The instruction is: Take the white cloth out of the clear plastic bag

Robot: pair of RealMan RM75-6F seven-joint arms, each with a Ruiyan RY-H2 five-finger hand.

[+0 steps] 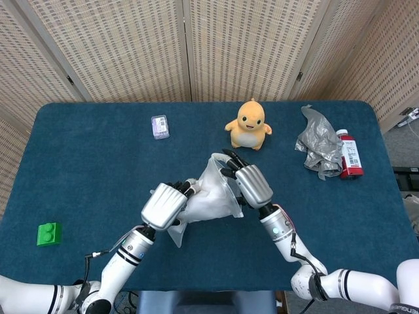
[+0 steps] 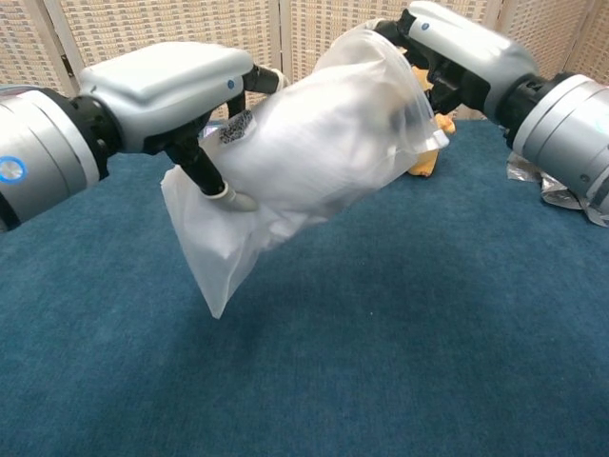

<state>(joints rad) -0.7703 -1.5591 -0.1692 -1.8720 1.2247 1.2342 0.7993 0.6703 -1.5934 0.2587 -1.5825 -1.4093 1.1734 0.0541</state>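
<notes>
Both hands hold the bag (image 2: 314, 162) off the table (image 2: 428, 362): we see the left hand (image 2: 176, 90) clamped on its lower end, the right hand (image 2: 447, 48) pinching its upper end. We note the bag is clear, crinkled plastic, bulging with the white cloth (image 2: 324, 143) inside. It hangs between the hands, long axis slanting from lower left up to upper right.

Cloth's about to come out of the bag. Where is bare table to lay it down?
The left side is bare between the green block and the small purple packet; so is the right front below the grey wrapper and red bottle. It is crowded behind the bag, by the yellow plush.
</notes>
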